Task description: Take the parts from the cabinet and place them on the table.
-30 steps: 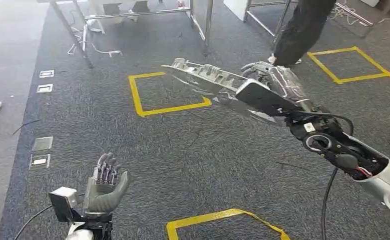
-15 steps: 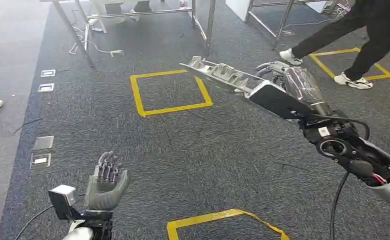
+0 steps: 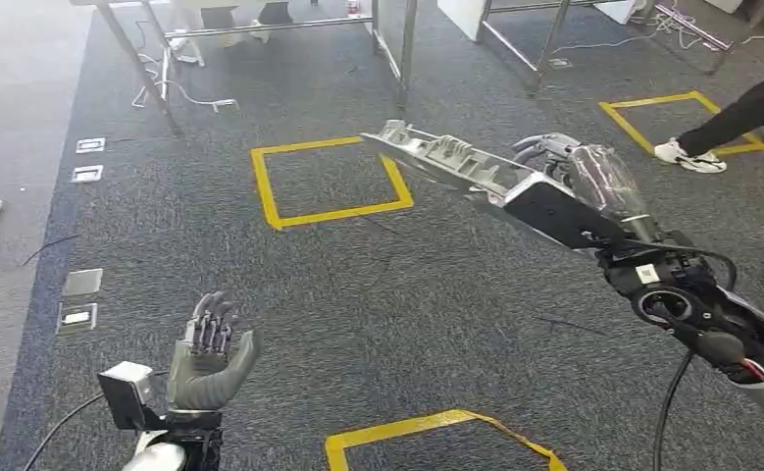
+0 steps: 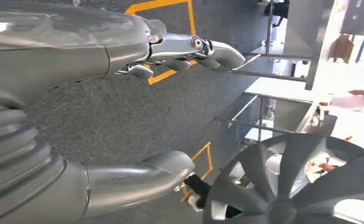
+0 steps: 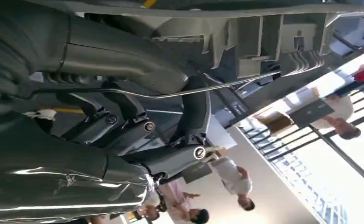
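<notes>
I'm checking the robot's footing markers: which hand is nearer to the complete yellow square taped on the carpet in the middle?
Right. The right hand, gripping the long grey part, is just beside the yellow square, the part's tip over its corner. The left hand is raised well short of it, holding nothing.

Open robot hand (image 4: 100, 116), carpet (image 4: 124, 112), wheel cover (image 4: 292, 186)

Right hand (image 3: 554, 157) mostly hidden behind wrist camera and part (image 3: 436, 157). Person (image 3: 740, 118) cut by head view's right edge. Wheel cover (image 4: 301, 186) cut by left wrist view's edge.
</notes>
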